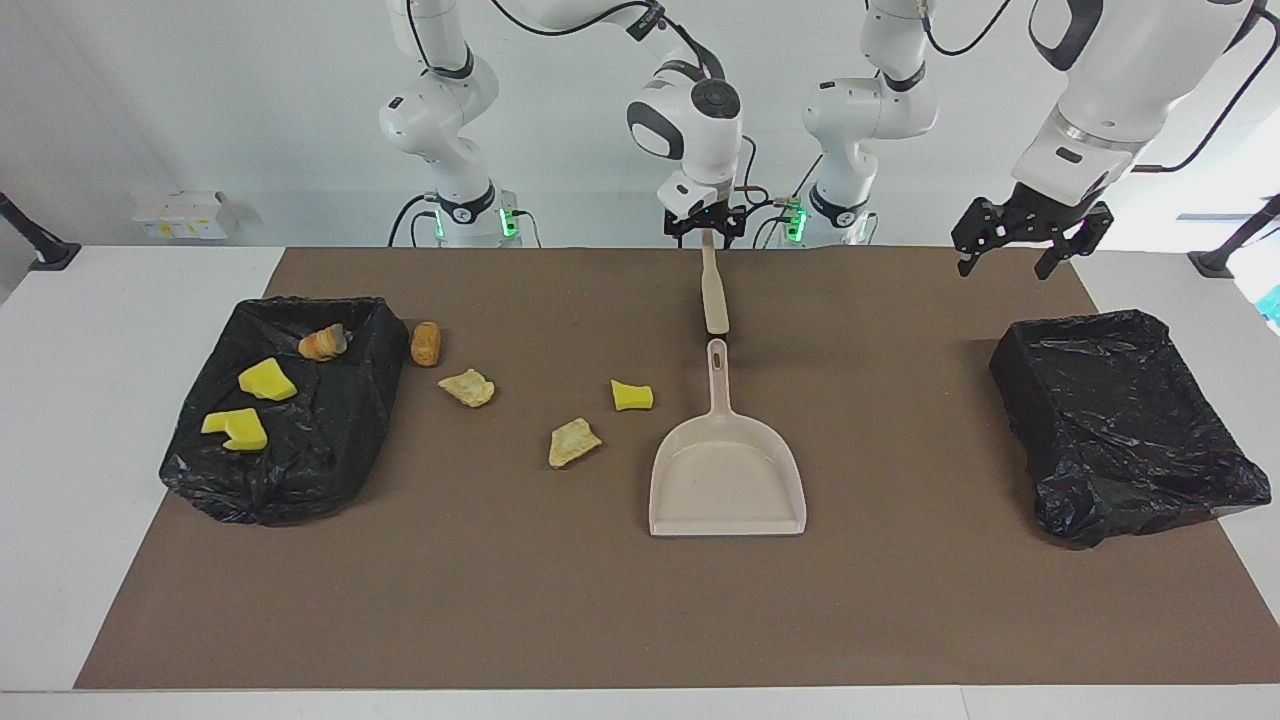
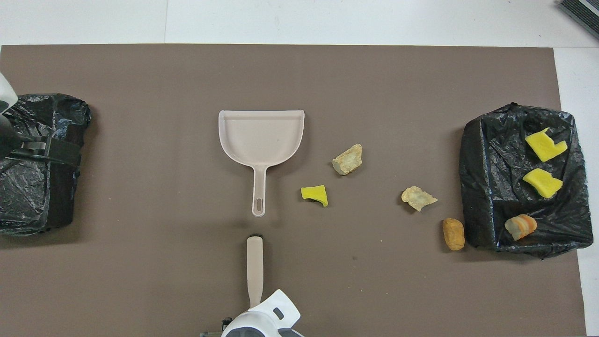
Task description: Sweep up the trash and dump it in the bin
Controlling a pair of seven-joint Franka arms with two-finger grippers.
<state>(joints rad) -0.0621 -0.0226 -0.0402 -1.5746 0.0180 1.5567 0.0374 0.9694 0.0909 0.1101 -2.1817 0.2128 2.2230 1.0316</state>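
- A plain white wall [image 1: 250, 100] closes the room at the robots' end. On it sit small white boxes [image 1: 180, 213] with yellow marks too small to read.
- Green lights [image 1: 505, 222] glow at the arm bases. A black stand foot [image 1: 45, 252] rests on the white table [image 1: 120, 300].
- The right gripper [image 1: 705, 230] is at the thin end of the brush [image 1: 714, 295], low over the brown mat [image 1: 500, 600]. Its fingers are not yet clamped on the handle.
- The brush lies in line with the dustpan [image 1: 727, 480], its dark tip just short of the dustpan's handle.
- The left gripper [image 1: 1015, 250], fingers apart and empty, hangs above the mat at the edge of the black-lined bin [image 1: 1120, 420] at the left arm's end.
- The trash is at the right arm's end:
- A striped piece [image 1: 322, 343] and two yellow foam pieces [image 1: 266, 380] lie in the other black-lined bin [image 1: 300, 470].
- A brown lump [image 1: 426, 343] sits on the mat just beside that bin.
- A tan bit [image 1: 467, 387] and a yellow chunk [image 1: 631, 396] lie farther out.
- A second tan bit [image 1: 574, 442] is near the dustpan's pan.
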